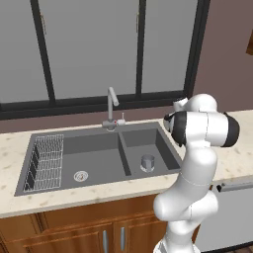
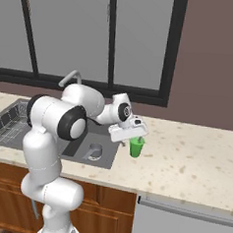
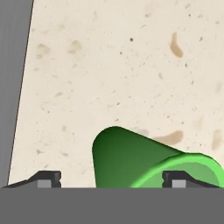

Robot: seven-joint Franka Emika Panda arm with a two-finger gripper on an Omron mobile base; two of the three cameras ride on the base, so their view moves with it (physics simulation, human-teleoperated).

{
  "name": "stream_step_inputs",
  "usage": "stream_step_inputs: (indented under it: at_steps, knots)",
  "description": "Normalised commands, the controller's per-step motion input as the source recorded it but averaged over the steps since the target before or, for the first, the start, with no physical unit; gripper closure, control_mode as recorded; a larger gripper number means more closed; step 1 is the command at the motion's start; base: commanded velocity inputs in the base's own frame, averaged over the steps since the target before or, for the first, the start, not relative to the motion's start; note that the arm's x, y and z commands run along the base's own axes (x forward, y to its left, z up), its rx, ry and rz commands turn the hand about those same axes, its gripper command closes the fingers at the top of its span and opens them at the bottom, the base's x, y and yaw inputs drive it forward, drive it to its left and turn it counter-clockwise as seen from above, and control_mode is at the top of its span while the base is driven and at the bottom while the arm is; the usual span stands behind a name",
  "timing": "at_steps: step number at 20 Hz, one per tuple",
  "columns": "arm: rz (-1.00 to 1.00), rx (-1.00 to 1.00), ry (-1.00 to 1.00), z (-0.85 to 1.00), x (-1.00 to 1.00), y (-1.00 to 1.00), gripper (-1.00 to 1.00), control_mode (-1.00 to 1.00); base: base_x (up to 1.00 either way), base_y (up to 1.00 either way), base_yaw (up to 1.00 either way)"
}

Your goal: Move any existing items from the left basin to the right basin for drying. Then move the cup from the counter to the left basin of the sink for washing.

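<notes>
The green cup (image 2: 136,147) stands upright on the beige counter (image 2: 194,158), just right of the sink (image 1: 99,153). My gripper (image 2: 135,141) reaches down over it from above, open, with one finger on each side of the cup's rim. In the hand view the cup's left part lies between the two dark fingertips (image 3: 48,177), with the right one over the cup's mouth. The left basin (image 1: 94,158) holds a white wire rack (image 1: 47,163) and a silver drain (image 1: 80,175). A grey metallic cylinder (image 1: 147,162) stands in the right basin (image 1: 148,141).
A slim silver faucet (image 1: 112,106) rises behind the sink's divider. A window and a brown wall run along the back. A white appliance front (image 2: 180,226) sits under the counter at the right. Bare counter stretches to the right of the cup.
</notes>
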Motion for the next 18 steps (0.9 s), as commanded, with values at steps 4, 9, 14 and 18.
stream_step_inputs:
  at_steps: [4,9,14,18]
  knots:
    - [0.00,0.00,0.00,-0.04,0.00,0.00,1.00,-1.00,0.00,0.00,0.00]
    - [0.00,0.00,0.00,0.00,-0.03,0.00,1.00,-1.00,0.00,0.00,0.00]
    - [0.00,0.00,-0.02,0.32,-0.25,0.07,1.00,-1.00,0.00,0.00,0.00]
    - [0.00,0.01,-0.04,0.54,-0.48,0.26,1.00,-1.00,0.00,0.00,0.00]
